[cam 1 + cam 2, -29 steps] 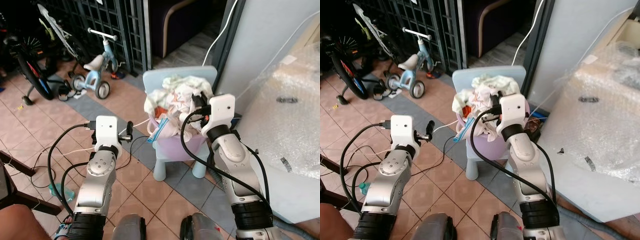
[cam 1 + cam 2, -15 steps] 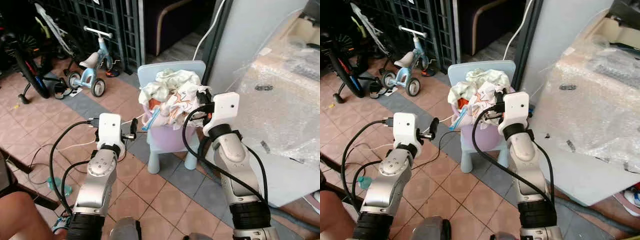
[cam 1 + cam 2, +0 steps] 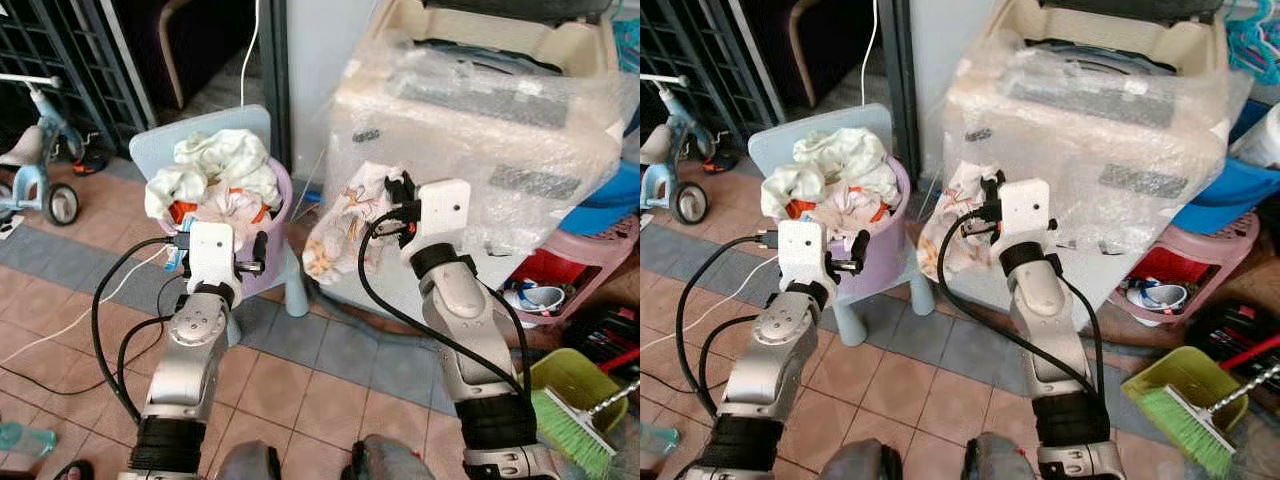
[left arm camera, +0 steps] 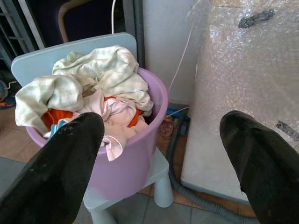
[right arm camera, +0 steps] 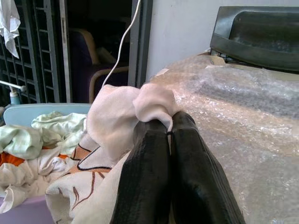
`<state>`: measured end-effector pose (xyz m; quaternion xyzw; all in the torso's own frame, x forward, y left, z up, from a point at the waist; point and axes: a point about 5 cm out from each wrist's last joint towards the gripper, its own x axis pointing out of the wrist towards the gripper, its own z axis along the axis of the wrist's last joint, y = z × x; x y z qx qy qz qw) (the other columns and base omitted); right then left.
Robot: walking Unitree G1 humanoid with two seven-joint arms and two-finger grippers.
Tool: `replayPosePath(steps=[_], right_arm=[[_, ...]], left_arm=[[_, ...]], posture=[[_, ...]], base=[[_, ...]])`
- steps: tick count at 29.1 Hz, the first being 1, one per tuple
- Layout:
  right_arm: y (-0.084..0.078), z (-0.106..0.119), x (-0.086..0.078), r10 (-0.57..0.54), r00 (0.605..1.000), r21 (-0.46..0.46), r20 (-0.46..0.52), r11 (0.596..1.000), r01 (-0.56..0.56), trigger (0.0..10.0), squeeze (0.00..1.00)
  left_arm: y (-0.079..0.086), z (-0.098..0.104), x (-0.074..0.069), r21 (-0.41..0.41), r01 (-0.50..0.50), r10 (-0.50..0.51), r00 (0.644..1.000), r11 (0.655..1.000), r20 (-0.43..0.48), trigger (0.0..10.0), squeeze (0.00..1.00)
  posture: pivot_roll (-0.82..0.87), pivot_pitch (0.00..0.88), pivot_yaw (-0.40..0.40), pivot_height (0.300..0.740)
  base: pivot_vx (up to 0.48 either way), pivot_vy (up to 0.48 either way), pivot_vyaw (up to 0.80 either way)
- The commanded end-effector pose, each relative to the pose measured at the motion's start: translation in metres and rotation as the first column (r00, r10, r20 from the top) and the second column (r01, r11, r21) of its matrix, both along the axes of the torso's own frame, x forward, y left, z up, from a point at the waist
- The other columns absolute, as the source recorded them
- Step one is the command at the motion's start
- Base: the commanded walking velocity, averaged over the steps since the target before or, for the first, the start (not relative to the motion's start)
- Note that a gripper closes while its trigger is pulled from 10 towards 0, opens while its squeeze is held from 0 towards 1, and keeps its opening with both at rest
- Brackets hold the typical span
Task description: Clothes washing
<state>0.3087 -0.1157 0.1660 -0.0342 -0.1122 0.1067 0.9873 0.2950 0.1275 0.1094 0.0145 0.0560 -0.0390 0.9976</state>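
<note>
Right wrist view, right hand [image 5: 170, 135] pinched tight on pale patterned garment [image 5: 112, 140], cloth draping below.

home laundry corner: wrapped washing machine [image 3: 480, 100], tiled floor [image 3: 330, 370], tricycle [image 3: 30, 170].

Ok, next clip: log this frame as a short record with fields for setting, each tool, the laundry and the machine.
setting: tiled floor beside a doorway
right tool: shut on a patterned garment, held up in front of the washing machine
left tool: open, holding nothing, facing the purple laundry tub
purple laundry tub: heaped with clothes, standing on a small blue chair
washing machine: wrapped in bubble wrap
nearby: green dustpan and brush on the floor, pink basket
</note>
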Motion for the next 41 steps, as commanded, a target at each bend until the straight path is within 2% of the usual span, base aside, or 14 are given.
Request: replayPosePath(steps=[1, 4, 6, 7, 13, 17, 23, 32, 35, 41], right_arm=[[-0.006, 0.001, 0.0, -0.033, 0.999, -0.004, 0.012, 0.999, 0.034, 10.0, 0.0], [-0.011, 0.001, -0.001, -0.063, 0.998, -0.014, 0.025, 0.998, 0.063, 10.0, 0.0], [-0.026, -0.001, -0.005, -0.144, 0.989, -0.016, 0.036, 0.989, 0.145, 10.0, 0.0], [-0.026, -0.001, -0.005, -0.144, 0.989, -0.016, 0.036, 0.989, 0.145, 10.0, 0.0], [-0.059, -0.014, -0.021, -0.284, 0.959, -0.026, 0.002, 0.958, 0.284, 10.0, 0.0], [-0.067, -0.019, -0.027, -0.318, 0.948, -0.025, -0.02, 0.948, 0.317, 10.0, 0.0], [-0.063, -0.017, -0.024, -0.301, 0.953, -0.036, -0.013, 0.953, 0.301, 10.0, 0.0], [-0.057, -0.014, -0.021, -0.281, 0.96, -0.044, -0.005, 0.959, 0.281, 10.0, 0.0], [-0.054, -0.015, -0.019, -0.266, 0.964, -0.05, -0.012, 0.963, 0.265, 10.0, 0.0], [-0.049, -0.013, -0.012, -0.246, 0.969, -0.062, -0.013, 0.967, 0.245, 10.0, 0.0]], left_arm=[[-0.004, -0.002, -0.001, -0.014, 0.003, -0.003, 1.0, 1.0, 0.005, 10.0, 0.0], [-0.001, 0.0, 0.0, 0.018, -0.031, 0.031, 0.999, 0.999, 0.024, 10.0, 0.0], [0.009, -0.003, 0.001, 0.026, -0.078, 0.078, 0.997, 0.997, 0.019, 10.0, 0.0], [0.009, -0.003, 0.001, 0.026, -0.078, 0.078, 0.997, 0.997, 0.019, 10.0, 0.0], [0.024, -0.003, -0.002, 0.034, -0.104, 0.103, 0.994, 0.994, 0.038, 10.0, 0.0], [0.025, -0.003, -0.001, 0.032, -0.1, 0.099, 0.994, 0.994, 0.043, 10.0, 0.0], [0.025, 0.003, 0.003, 0.026, -0.104, 0.102, 0.992, 0.994, 0.072, 10.0, 0.0], [0.029, -0.004, -0.003, 0.019, -0.105, 0.104, 0.993, 0.994, 0.054, 10.0, 0.0], [0.03, -0.008, -0.005, 0.05, -0.114, 0.111, 0.992, 0.992, 0.067, 10.0, 0.0], [0.029, -0.01, -0.004, 0.006, -0.149, 0.149, 0.988, 0.989, 0.035, 10.0, 0.0]], posture=[[-0.02, 0.069, 0.035, 0.74], [-0.02, 0.067, 0.045, 0.74], [-0.03, 0.059, 0.065, 0.74], [-0.03, 0.059, 0.065, 0.74], [-0.06, 0.061, 0.101, 0.74], [-0.06, 0.064, 0.096, 0.74], [-0.05, 0.065, 0.09, 0.74], [-0.04, 0.07, 0.067, 0.74], [-0.03, 0.071, 0.05, 0.74], [0.0, 0.087, 0.033, 0.74]], base=[[0.0, 0.0, 0.0], [0.0, 0.0, 0.0], [0.0, 0.0, 0.0], [0.0, 0.0, 0.0], [0.0, 0.0, 0.0], [0.071, 0.256, 0.0], [0.317, 0.359, 0.0], [0.366, 0.311, 0.0], [0.28, 0.0, 0.0], [0.0, 0.0, -0.13]])
